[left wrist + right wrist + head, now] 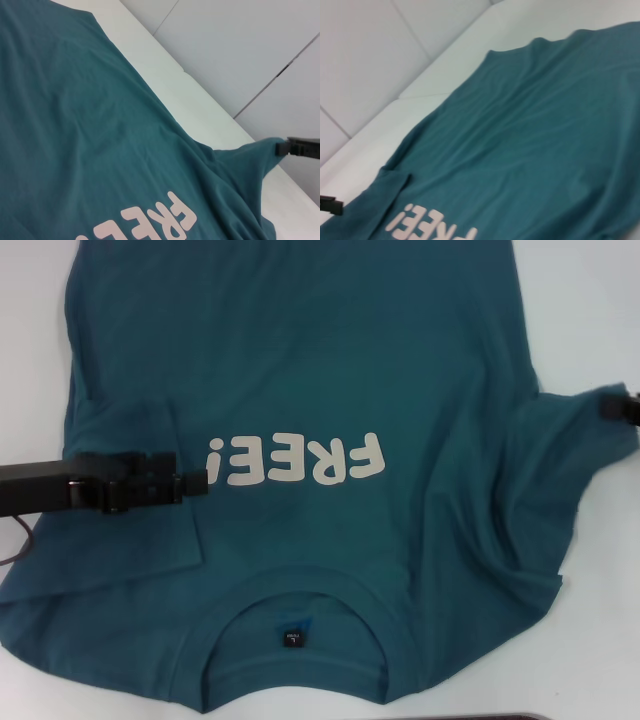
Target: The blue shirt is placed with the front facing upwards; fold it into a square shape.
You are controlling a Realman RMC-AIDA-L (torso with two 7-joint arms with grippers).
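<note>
The blue shirt (320, 360) lies front up on the white table (30, 330), its collar (295, 625) nearest me and the cream "FREE!" lettering (300, 460) across the chest. One sleeve is folded inward over the body on the left (140, 500). My left gripper (197, 481) hovers low over that flap's inner edge, beside the lettering. At the right edge my right gripper (618, 405) is shut on the other sleeve's tip (265, 150). It holds that sleeve up off the table, with creases running from it into the body.
Bare white tabletop borders the shirt on the left and right (600, 300). Pale wall panels rise behind the table's far edge (240, 50). A dark strip shows at the near edge (500, 717).
</note>
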